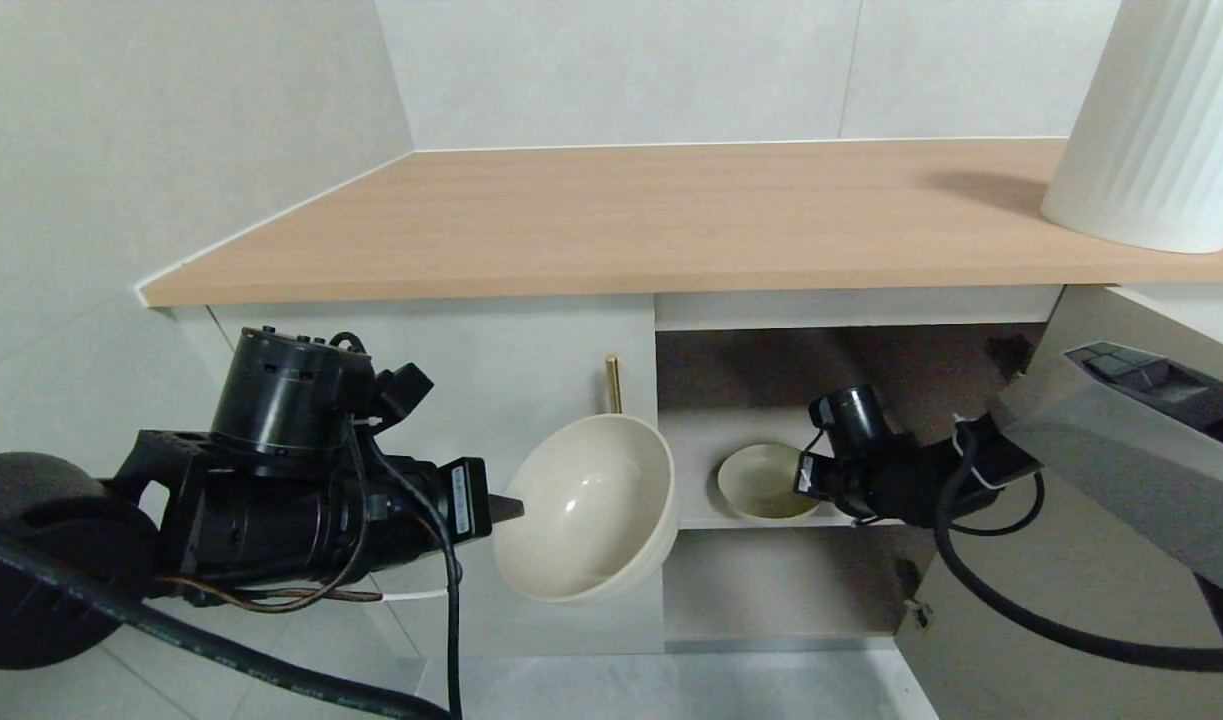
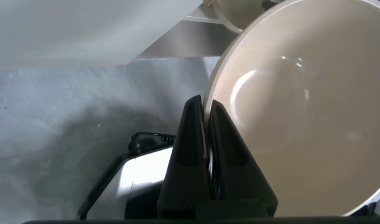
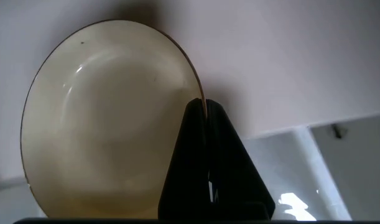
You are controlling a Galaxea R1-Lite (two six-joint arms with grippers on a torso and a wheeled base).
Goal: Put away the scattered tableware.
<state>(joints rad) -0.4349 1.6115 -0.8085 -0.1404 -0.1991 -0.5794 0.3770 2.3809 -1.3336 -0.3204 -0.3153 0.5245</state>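
A large cream bowl (image 1: 586, 505) hangs tilted on its side in front of the closed cabinet door, its rim pinched by my left gripper (image 1: 511, 508), which is shut on it. In the left wrist view the bowl (image 2: 301, 112) has its rim between the left gripper's (image 2: 206, 109) fingers. Inside the open cabinet, a small cream dish (image 1: 764, 482) sits on or just above the shelf (image 1: 701, 440). My right gripper (image 1: 806, 478) is shut on its rim. The right wrist view shows the dish (image 3: 109, 118) held at its edge by the right gripper (image 3: 204, 109).
A wooden counter (image 1: 671, 215) runs above the cabinet, with a white ribbed vessel (image 1: 1156, 120) at its right end. A brass handle (image 1: 613, 383) sticks out from the closed door. The open cabinet door (image 1: 1121, 470) stands at the right. Grey floor tiles (image 1: 671, 685) lie below.
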